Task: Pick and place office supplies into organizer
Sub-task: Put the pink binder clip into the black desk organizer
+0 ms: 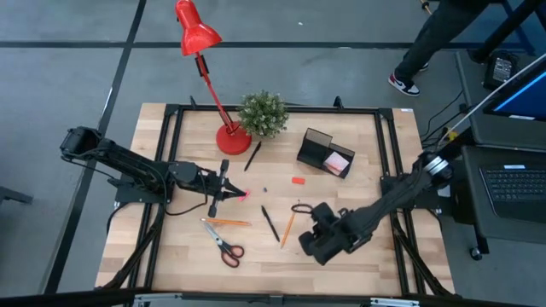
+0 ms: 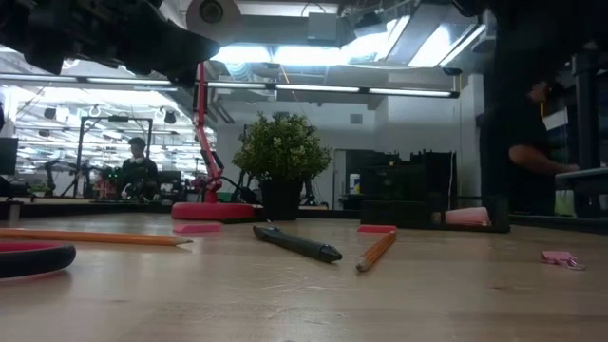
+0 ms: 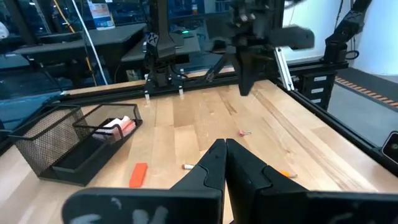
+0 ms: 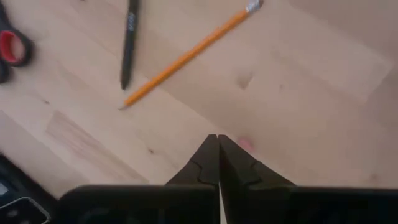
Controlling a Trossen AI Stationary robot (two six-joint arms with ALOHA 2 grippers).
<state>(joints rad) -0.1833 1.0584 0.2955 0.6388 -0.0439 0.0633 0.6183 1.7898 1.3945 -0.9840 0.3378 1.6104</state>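
Lying on pale wood table [image 1: 358, 256], hex orange pencil [image 4: 186, 56], wire-mesh organizer [image 3: 56, 146], both end effectors closed, empty.

Lamp, plant and bystanders around a wooden table

A red desk lamp [image 1: 209, 68] stands on its round base at the far edge of the light wooden table [image 1: 188, 256], its shade leaning out past the edge over the grey floor [image 1: 68, 77]. Just beside the base sits a small green potted plant [image 1: 263, 114]. A person in dark clothes and red-and-white shoes [image 1: 426, 47] stands off the far right corner, near a laptop [image 1: 516, 183] on a side stand. In the low view, another person [image 2: 139, 169] sits far back in the room.
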